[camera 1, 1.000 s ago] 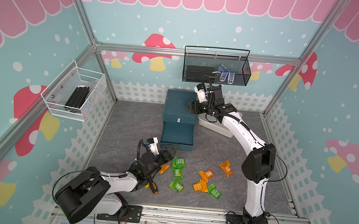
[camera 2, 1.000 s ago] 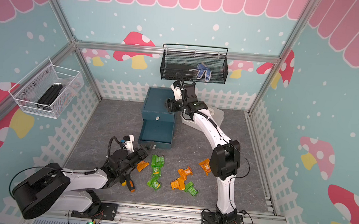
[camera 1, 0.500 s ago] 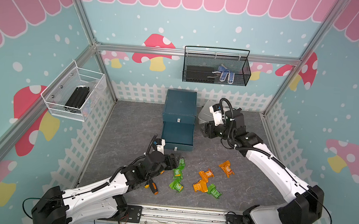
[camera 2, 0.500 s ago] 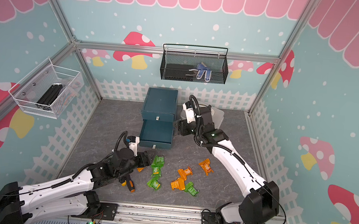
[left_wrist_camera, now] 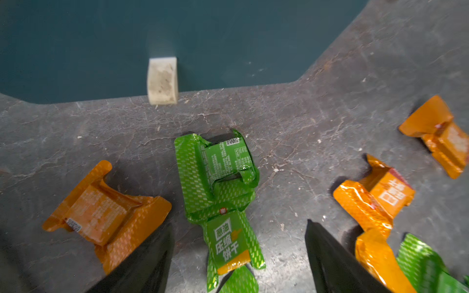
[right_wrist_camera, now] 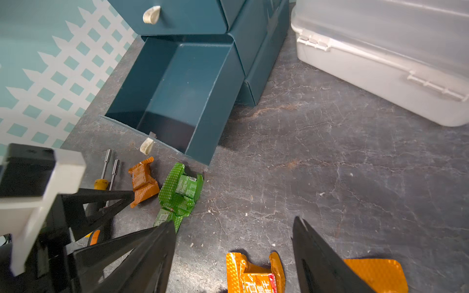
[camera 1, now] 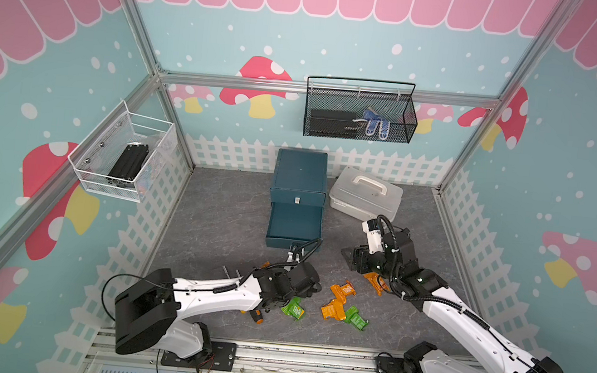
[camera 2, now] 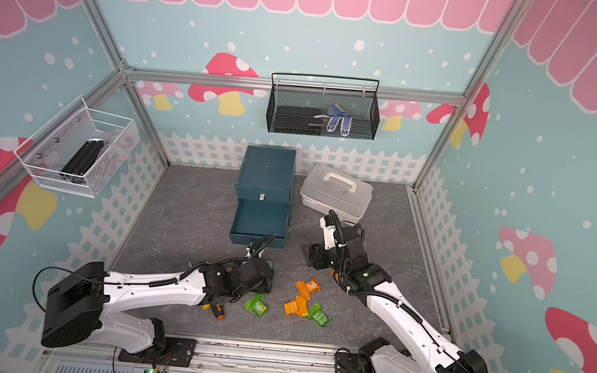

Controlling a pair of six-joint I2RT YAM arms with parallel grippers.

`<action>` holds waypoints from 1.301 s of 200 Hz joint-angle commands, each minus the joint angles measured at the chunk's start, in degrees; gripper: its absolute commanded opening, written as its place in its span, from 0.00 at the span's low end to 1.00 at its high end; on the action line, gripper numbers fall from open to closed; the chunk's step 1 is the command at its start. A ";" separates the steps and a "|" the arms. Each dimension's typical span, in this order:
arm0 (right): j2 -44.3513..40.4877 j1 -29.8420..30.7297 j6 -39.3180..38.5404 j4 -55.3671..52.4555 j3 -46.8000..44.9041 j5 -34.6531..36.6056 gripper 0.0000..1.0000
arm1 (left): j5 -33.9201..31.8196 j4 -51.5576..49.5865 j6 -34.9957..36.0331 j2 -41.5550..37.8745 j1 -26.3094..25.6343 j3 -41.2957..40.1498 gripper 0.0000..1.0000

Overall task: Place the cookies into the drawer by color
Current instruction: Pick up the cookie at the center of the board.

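The teal drawer (camera 1: 298,191) cabinet stands at the back, its lower drawer (right_wrist_camera: 177,83) pulled out and empty. Orange and green cookies (camera 1: 345,289) lie scattered on the floor in front of it. My left gripper (left_wrist_camera: 238,224) hangs open low over two green cookies (left_wrist_camera: 218,177), one of them lying between its fingers (left_wrist_camera: 152,253). An orange cookie (left_wrist_camera: 101,210) lies beside it. My right gripper (right_wrist_camera: 234,220) is open well above the floor near the orange cookies (right_wrist_camera: 253,274), to the right of the drawer in a top view (camera 1: 353,262).
A pale grey case (camera 1: 365,197) with a white handle stands right of the cabinet. Two screwdrivers (right_wrist_camera: 109,165) lie left of the cookies, partly under my left arm. Wire baskets (camera 1: 360,115) hang on the back and left walls. A white fence borders the floor.
My right gripper has swung from the cabinet's top down and forward to the orange cookies at the right. My left gripper has reached rightward over the green cookies.
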 commanded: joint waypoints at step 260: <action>-13.69 0.26 1.74 1.87 -9.69 3.39 0.74 | -10.71 14.41 4.59 22.61 2.26 2.61 0.52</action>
